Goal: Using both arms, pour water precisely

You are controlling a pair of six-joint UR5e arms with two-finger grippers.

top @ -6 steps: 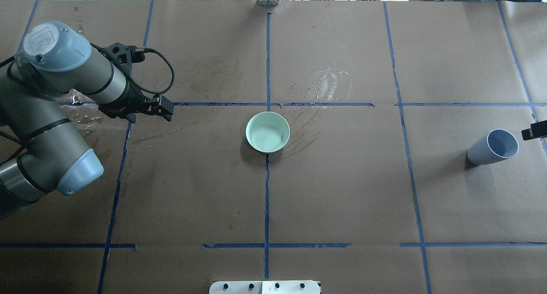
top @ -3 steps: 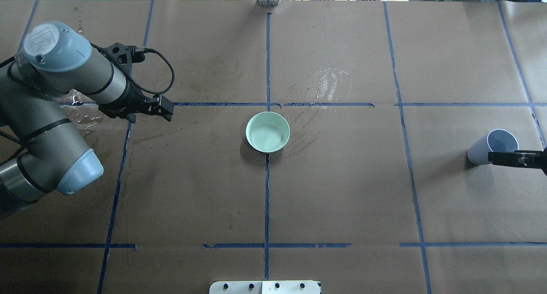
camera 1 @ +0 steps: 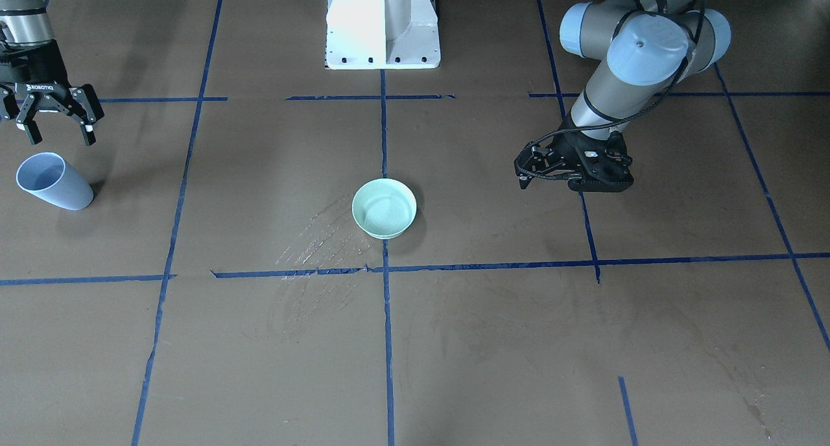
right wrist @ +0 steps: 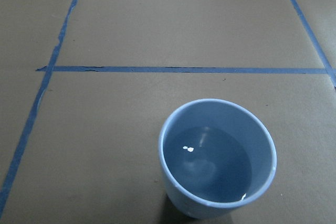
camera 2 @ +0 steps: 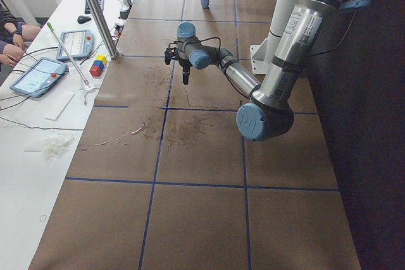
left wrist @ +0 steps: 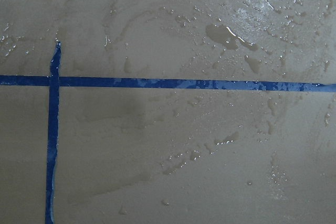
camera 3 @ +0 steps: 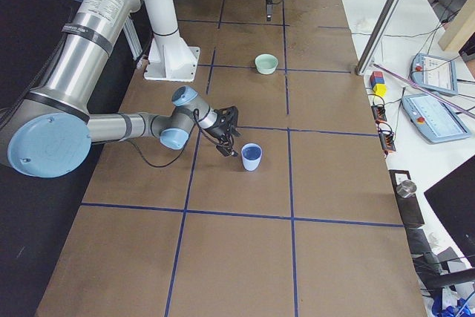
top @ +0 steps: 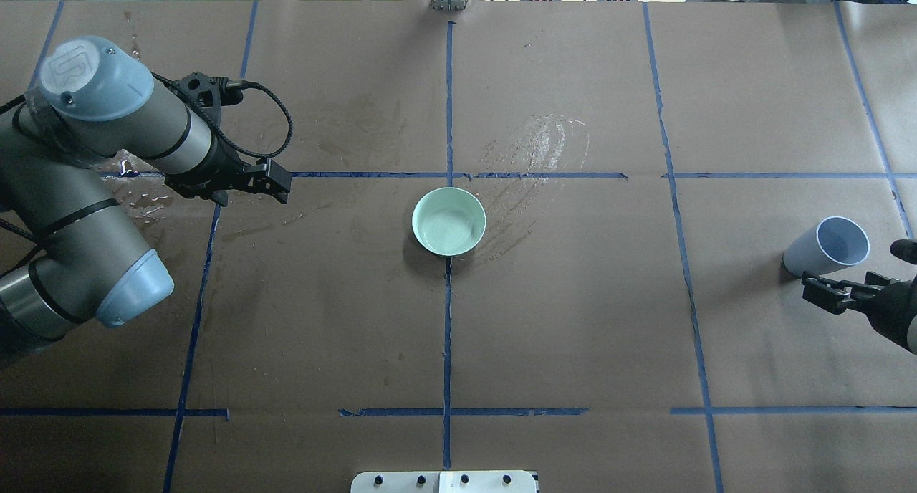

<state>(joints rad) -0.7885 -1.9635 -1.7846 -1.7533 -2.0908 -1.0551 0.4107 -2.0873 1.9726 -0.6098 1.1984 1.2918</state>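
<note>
Carefully bring the right hand (camera 1: pixel 59 135), spread wide and empty, squarely around the upright blue cup (camera 1: pixel 48 181), then close gently so that no water (right wrist: pixel 207 163) spills.

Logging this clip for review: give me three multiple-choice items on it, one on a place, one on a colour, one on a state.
1. Where is the bowl? A mid-table, on a tape line; B at the far edge; C in a gripper.
2. Colour of the cup? A red; B pale blue; C green.
3. The right gripper is: A shut on the cup; B shut, empty; C open, apart from the cup.
Key: A, it sits on the centre line; B, pale blue walls; C, jaws spread, cup free.
</note>
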